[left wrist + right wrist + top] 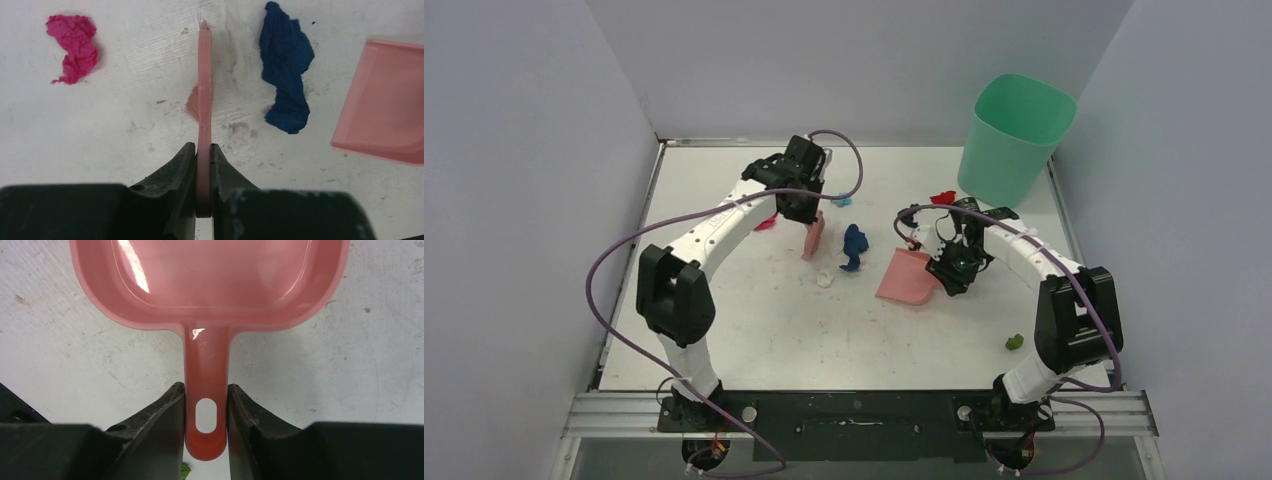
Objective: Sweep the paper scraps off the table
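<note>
Crumpled on scuffed white table point(754, 330): dark-blue paper wad point(286, 75) between bristled pink plastic brush point(204, 100) and glossy pink plastic dustpan point(210, 280); magenta wad point(74, 47) on brush's far side; white wad. From overhead only: red wad point(943, 197), mint-green plastic bin point(1014, 135), contents untellable. Pinched in left gripper point(202, 160): brush. Pinched in right gripper point(206, 405): dustpan handle.
</note>
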Available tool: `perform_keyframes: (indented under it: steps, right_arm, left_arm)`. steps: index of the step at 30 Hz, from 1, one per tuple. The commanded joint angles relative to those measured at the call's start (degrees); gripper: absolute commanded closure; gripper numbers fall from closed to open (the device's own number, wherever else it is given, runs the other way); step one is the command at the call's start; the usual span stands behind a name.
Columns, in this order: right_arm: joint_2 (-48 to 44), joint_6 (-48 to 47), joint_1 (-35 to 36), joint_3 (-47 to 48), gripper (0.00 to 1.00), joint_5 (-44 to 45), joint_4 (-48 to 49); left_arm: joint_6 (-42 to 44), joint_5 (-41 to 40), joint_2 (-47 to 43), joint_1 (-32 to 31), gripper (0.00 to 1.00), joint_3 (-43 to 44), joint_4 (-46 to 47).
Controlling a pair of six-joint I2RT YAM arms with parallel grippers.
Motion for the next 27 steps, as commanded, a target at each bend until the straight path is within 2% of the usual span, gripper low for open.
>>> perform_keyframes:
  steps: [1, 10, 17, 27]
  right_arm:
    - [2.0, 2.6, 1.1, 4.4, 0.85, 0.9, 1.2]
    - [4.0, 3.7, 4.0, 5.1, 0.84, 0.1, 2.3]
    - [-0.8, 3.6, 5.2, -0.6, 0.83, -1.2, 4.3]
    - [-14.2, 0.9, 4.3, -10.2, 0.82, -6.3, 5.9]
  left_arm:
    - [0.4, 7.5, 5.3, -1.6, 1.0, 6.9, -2.0]
    - [-2.3, 11.1, 8.1, -11.2, 1.0, 11.9, -2.0]
    - [-5.3, 10.0, 3.2, -16.0, 1.0, 13.6, -2.8]
    - [-6.6, -0.9, -7.8, -17.3, 1.0, 14.1, -9.8]
